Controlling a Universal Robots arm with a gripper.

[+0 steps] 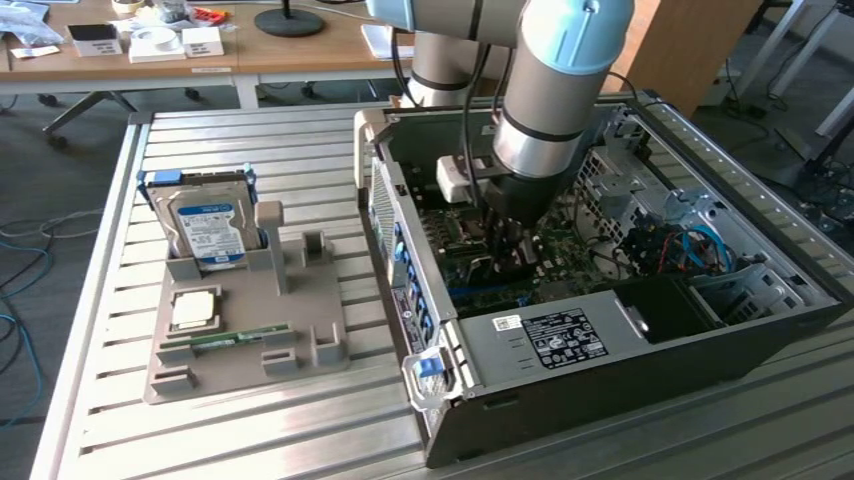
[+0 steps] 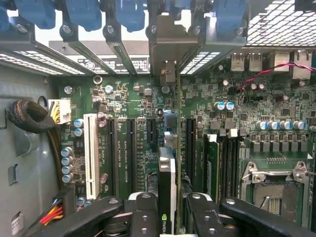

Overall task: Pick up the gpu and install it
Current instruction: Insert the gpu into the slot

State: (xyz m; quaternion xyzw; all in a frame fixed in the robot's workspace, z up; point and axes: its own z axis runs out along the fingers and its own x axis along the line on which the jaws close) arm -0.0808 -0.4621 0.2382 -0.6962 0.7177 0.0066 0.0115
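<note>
Jaws (image 2: pixel 167 212) clamp the gpu (image 2: pixel 167 190) edge-on between them, above the motherboard (image 2: pixel 148 108) slots.

Gpu (image 2: pixel 167 197): seen edge-on between the fingers (image 2: pixel 143 217), lower end cut off by the frame, slot contact hidden. In the exterior view the arm (image 1: pixel 541 110) hides the card; the case label (image 1: pixel 561 338) text is too small to read.
</note>
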